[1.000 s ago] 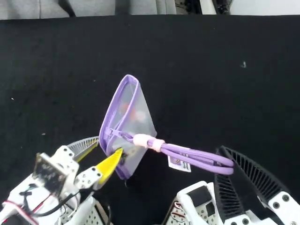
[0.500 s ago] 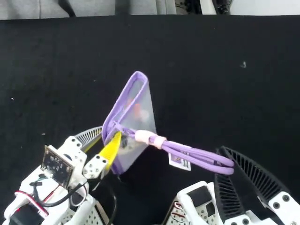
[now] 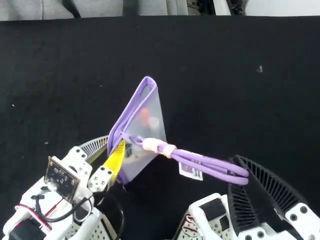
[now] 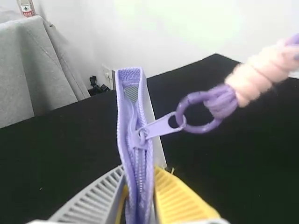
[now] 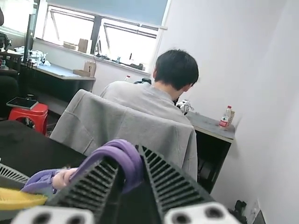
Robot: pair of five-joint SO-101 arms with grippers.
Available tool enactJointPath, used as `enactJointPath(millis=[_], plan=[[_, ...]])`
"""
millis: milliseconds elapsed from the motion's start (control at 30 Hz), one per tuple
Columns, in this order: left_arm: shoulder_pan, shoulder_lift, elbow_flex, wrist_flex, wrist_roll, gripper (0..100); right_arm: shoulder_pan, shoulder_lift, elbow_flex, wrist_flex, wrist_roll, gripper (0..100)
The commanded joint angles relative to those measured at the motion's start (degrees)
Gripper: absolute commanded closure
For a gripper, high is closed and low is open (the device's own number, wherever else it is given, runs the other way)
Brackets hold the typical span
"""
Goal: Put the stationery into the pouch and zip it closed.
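Judging by the orange and white stationery (image 3: 145, 117) inside the translucent purple-edged pouch (image 3: 151, 137), held on edge over the black table (image 3: 225, 75) by the clamped left gripper (image 3: 115, 145), packing looks done but zipping unfinished: the right gripper (image 3: 238, 174) pinches the purple strap (image 3: 210, 165), and the purple slider (image 4: 140, 136) sits partway along.

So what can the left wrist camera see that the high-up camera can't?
Left wrist view: the zip's pull tab up close, hooked to a purple ring.

High view: the stationery through the clear side of the pouch, a white tag, and the right gripper shut on the purple strap.

Both: the purple pouch standing on its edge, the left gripper pinching it, and the pink wrap on the strap.
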Motion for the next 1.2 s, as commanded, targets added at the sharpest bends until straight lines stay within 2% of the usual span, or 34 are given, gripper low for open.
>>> enactJointPath(millis=[0,67,267,567,767,900,1167], plan=[[0.13,0.18,-4.0,3.16,-5.54,97,1.14,0.66,6.02,-7.74,1.67,98.8],[0.13,0.18,-5.32,4.04,-6.15,97,2.73,0.75,9.98,-12.22,2.55,98.8],[0.13,0.18,-10.15,5.98,-6.51,97,15.56,0.75,20.26,-28.31,2.37,98.8],[0.22,0.09,-10.86,10.55,-6.86,97,23.82,0.75,27.65,-48.35,2.55,98.8],[0.22,0.0,-12.79,13.63,-8.88,97,30.86,1.63,39.25,-65.05,2.64,98.8],[0.22,0.0,-12.88,13.8,-8.62,97,34.11,7.43,43.82,-73.23,2.64,98.8],[0.22,-0.09,-12.62,13.89,-8.53,97,39.91,27.3,39.34,-79.03,2.64,98.8]])
